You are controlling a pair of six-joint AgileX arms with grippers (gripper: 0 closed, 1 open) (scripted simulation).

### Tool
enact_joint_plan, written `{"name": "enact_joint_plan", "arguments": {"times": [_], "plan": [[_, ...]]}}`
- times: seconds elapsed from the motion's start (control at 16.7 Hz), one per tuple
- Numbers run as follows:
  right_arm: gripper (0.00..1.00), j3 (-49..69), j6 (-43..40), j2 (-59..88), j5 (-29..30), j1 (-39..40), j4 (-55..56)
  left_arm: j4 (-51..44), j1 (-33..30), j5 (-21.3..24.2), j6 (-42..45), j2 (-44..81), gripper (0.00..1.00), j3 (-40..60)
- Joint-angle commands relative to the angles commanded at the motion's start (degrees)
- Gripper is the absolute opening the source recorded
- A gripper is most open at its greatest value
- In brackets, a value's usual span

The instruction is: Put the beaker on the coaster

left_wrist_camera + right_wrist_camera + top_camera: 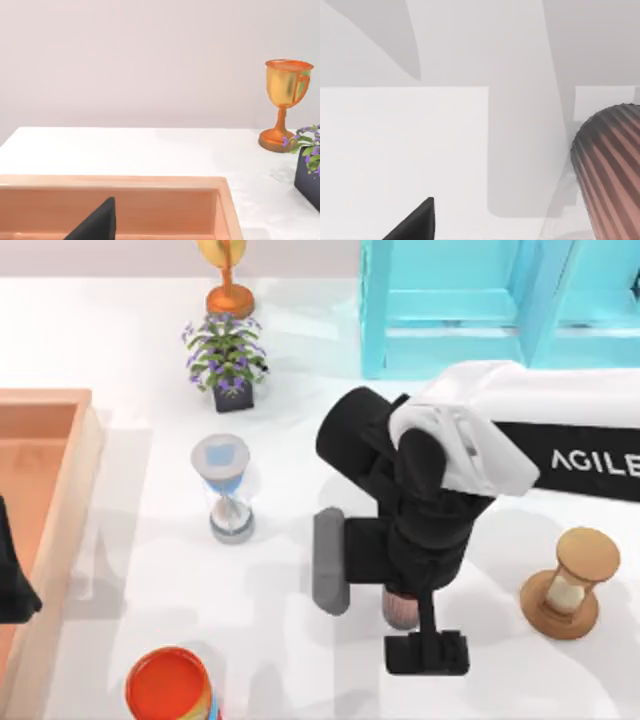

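So my right gripper [412,612] sits low over the small ribbed dark-brown beaker [399,609] at table centre-front, presumably to grab it (grip state I cannot tell), the gripper's own grey slab [329,560] just beside, left arm parked over the wooden tray [60,480].

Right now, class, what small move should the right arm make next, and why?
Probably closing the right gripper's fingers on the beaker. It sits under the right gripper, not yet on the coaster. The left gripper is parked over the wooden tray.
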Motion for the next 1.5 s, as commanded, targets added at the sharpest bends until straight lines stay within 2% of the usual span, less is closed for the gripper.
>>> {"name": "enact_joint_plan", "arguments": {"times": [0.06,0.84,1.5], "plan": [[1.00,0.00,0.00,0.00,0.00,0.00,0.00,0.00,0.00,0.00,0.00,0.00,1.00,0.00],[0.02,0.00,0.00,0.00,0.00,0.00,0.00,0.00,0.00,0.00,0.00,0.00,1.00,0.00],[0.00,0.52,0.37,-0.67,0.02,-0.89,-0.58,0.00,0.00,0.00,0.00,0.00,1.00,0.00]]}}
